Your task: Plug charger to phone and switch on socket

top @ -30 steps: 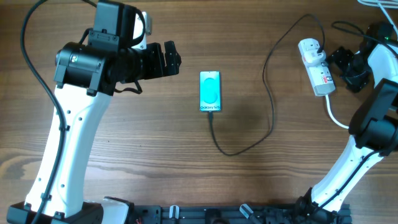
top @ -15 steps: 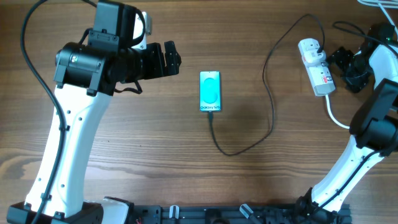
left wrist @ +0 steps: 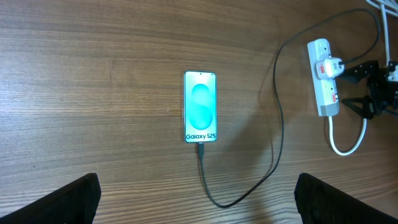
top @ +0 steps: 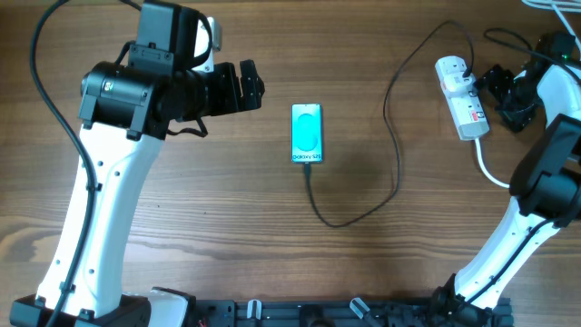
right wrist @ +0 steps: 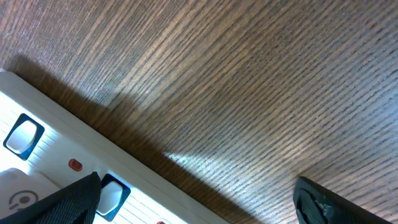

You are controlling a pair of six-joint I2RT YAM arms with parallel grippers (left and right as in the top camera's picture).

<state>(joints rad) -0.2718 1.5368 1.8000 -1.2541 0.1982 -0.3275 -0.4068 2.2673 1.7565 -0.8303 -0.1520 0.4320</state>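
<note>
The phone (top: 307, 133) lies face up mid-table, its cyan screen lit. It also shows in the left wrist view (left wrist: 200, 107). The charger's black cable (top: 392, 136) runs from the phone's bottom edge, loops right and goes up to a white plug head (top: 453, 69) seated in the socket (top: 465, 113). My right gripper (top: 491, 93) is open, just right of the socket, its fingers pointing at it. In the right wrist view the socket (right wrist: 56, 168) shows white rocker buttons and red dots, one finger over it. My left gripper (top: 251, 86) is open and empty, high up and left of the phone.
The socket's thick white cord (top: 488, 168) curls off its near end toward my right arm. More white cables (top: 508, 41) lie at the far right corner. My left arm's base stands at the front left.
My right gripper has shifted slightly away along the socket's right side. The phone, cable and left arm have not moved.
</note>
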